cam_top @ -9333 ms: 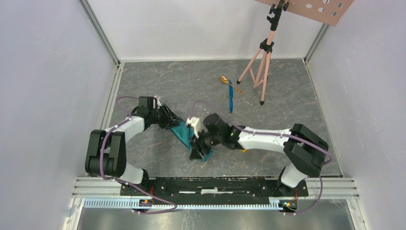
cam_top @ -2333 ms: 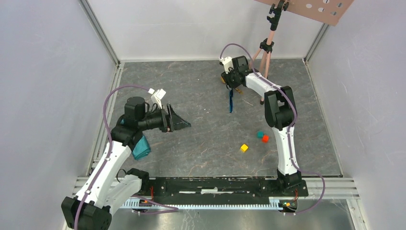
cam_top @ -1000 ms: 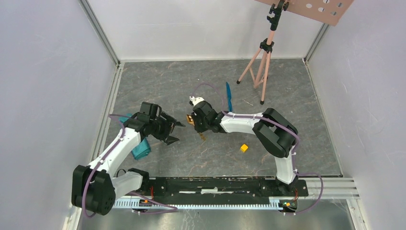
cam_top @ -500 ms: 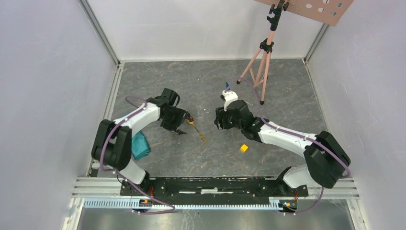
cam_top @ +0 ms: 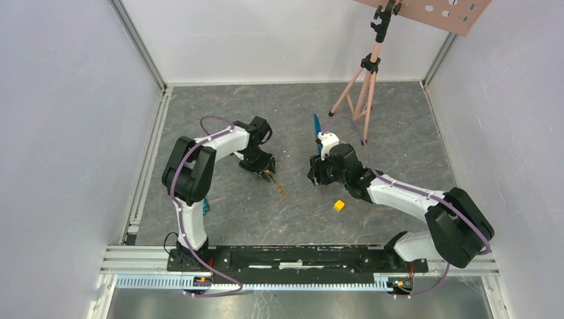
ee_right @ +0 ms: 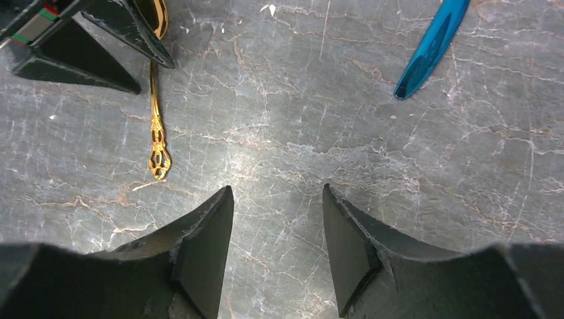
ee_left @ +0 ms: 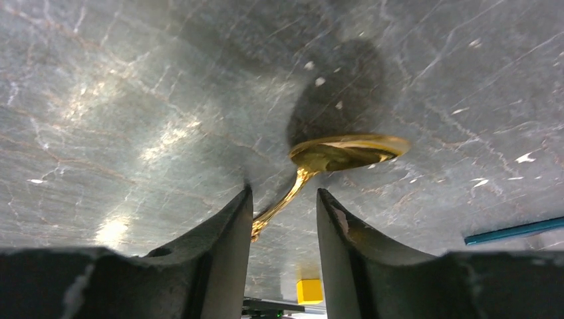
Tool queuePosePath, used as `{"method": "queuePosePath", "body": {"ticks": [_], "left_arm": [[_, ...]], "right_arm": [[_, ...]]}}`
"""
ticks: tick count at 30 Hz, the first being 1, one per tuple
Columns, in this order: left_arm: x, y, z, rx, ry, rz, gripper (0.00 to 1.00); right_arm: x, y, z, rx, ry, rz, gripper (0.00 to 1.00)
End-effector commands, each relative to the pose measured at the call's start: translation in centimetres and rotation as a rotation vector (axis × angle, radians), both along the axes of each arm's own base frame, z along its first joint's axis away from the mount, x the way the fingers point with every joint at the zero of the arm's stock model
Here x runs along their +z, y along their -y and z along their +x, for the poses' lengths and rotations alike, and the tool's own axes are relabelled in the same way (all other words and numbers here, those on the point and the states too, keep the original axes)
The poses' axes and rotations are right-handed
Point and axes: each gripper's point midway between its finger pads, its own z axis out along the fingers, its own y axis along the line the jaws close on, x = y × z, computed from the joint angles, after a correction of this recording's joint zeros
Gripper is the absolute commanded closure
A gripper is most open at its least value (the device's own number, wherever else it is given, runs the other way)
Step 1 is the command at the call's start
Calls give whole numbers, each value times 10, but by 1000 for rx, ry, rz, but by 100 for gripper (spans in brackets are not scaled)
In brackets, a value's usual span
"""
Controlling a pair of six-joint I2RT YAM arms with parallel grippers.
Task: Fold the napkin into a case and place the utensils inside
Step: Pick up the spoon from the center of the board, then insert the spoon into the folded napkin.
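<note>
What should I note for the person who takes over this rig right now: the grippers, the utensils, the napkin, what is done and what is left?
Left gripper: open, one finger on each side of the gold spoon's handle; the spoon lies on the table.
Right gripper: open and empty, over bare table between the spoon and the blue knife.
Napkin: near the left edge, mostly hidden behind the left arm; its fold cannot be judged.
Done: no utensil is in the napkin yet.
Left: grip the spoon, put it inside the napkin, then do the same with the knife.
</note>
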Motion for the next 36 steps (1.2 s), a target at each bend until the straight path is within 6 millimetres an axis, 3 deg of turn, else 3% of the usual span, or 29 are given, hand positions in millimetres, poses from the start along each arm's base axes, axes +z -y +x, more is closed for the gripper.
{"method": "queuePosePath", "body": {"ticks": [1, 7, 10, 12, 15, 18, 21, 24, 29, 32, 36], "left_arm": [[-6, -5, 3, -37, -18, 69, 55], [-21, -13, 5, -109, -32, 131, 67], [-21, -18, 15, -178, 6, 170, 85], [-9, -20, 31, -272, 73, 185, 97], [24, -38, 44, -445, 164, 271, 98], [68, -72, 46, -589, 264, 378, 98], [106, -116, 36, -680, 338, 419, 98], [132, -188, 15, -680, 313, 518, 98], [153, -290, -10, -519, 318, 588, 98], [160, -315, -5, -483, 362, 628, 98], [158, -351, 8, -464, 289, 730, 98]], "right_arm": [[23, -7, 4, 37, 73, 76, 43], [23, -13, -1, 87, 74, 93, 43], [24, -20, -4, 138, 83, 109, 41], [22, -29, -9, 185, 74, 121, 41], [26, -54, -19, 278, 91, 179, 40], [38, -94, -34, 368, 111, 258, 39], [45, -134, -53, 453, 80, 380, 38], [47, -178, -67, 529, 6, 468, 37], [55, -252, -89, 610, -119, 603, 38], [60, -291, -99, 681, -147, 651, 38], [63, -341, -110, 780, -187, 711, 45]]}}
